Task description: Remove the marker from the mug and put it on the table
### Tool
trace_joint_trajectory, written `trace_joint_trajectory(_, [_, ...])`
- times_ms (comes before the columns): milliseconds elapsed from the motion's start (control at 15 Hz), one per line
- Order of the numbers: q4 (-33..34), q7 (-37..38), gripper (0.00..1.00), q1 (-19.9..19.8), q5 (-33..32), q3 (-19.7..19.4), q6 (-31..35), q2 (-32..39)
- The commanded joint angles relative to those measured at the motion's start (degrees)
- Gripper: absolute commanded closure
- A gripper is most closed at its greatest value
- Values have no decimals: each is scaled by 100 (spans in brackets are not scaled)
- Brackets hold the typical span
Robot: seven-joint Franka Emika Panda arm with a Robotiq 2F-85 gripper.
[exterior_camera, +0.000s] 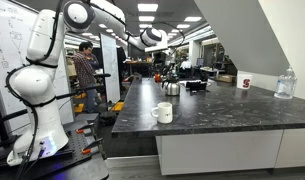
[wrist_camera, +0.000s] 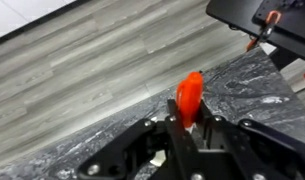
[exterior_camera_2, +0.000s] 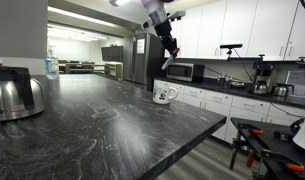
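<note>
The marker, a short whitish stick with a red cap, is pinched between the two dark fingers of the gripper, with its upper part showing above them in the wrist view. The jaws are drawn in narrow around it. Behind the marker in that view lie the edge of the dark speckled table and, beyond it, a grey wood-plank floor.

In an exterior view the gripper hangs high in the air, above the white mug and well apart from it. The marker is small but can be made out there. The mug stands upright near the edge of the table, its handle to one side.

In an exterior view the mug sits alone at the near end of the table. A metal kettle stands farther back, and a white cup with a red mark and a clear bottle are well off to the side. The white arm arches over from its base beside the table. A person in a plaid shirt stands in the background.
</note>
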Motion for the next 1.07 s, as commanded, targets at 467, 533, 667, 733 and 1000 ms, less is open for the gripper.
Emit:
trace_joint_trajectory(467, [-2071, 1398, 94, 164, 2061, 356, 2950, -987])
trace_joint_trajectory(533, [-2253, 1288, 94, 141, 2342, 371, 3354, -935])
trace_joint_trajectory(667, [-2525, 1162, 94, 164, 2626, 399, 3913, -791])
trace_joint_trajectory(733, [-2599, 1103, 94, 176, 2706, 419, 4080, -716])
trace_joint_trajectory(1000, [-2698, 1097, 94, 223, 2805, 533, 4591, -335])
